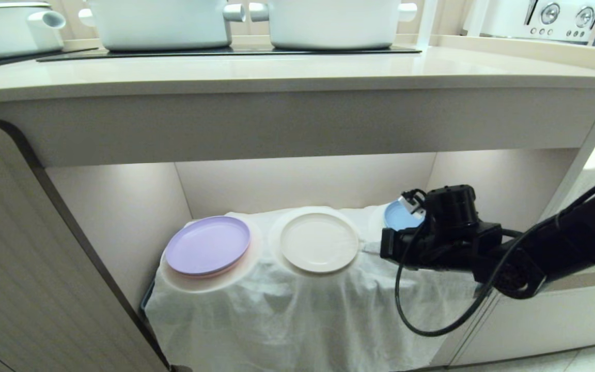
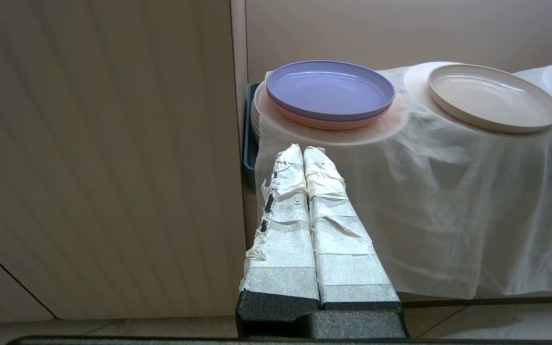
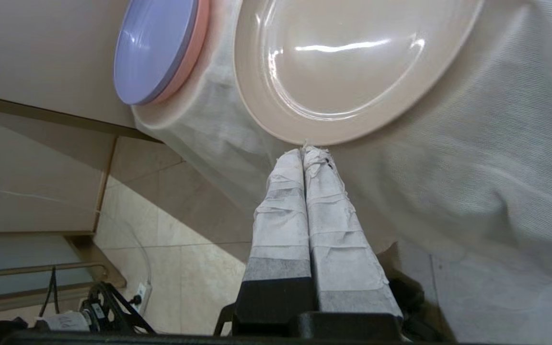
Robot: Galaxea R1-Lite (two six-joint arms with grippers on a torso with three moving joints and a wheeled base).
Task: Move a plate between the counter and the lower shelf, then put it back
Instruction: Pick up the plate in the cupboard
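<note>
The plate (image 1: 319, 242) lies flat on the middle hump of the white cloth (image 1: 287, 315) in the lower shelf (image 1: 302, 181), beneath the counter (image 1: 297, 72); a lilac plate (image 1: 207, 244) sits on the hump to its left, with a pink rim showing under it in both wrist views; a blue plate (image 1: 400, 216) to the right is partly hidden behind the right arm's wrist. In the head view the right end effector (image 3: 303, 152) shows as pale fingers against the white cloth, left of the black wrist housing; the right wrist view shows its taped fingers (image 3: 281, 206) pressed together with nothing between them, the tips just at the cream plate's near rim; whether they touch it cannot be told. The left end effector (image 2: 302, 151) is out of the head view; its own camera shows its taped fingers closed and empty, low before the cloth, near the lilac plate. On the counter, three white pots (image 1: 160, 20) are cut off by the frame's top; a white appliance (image 1: 540, 18) at the far right is likewise cut off. A small label low in the right wrist view is too blurred to read.
</note>
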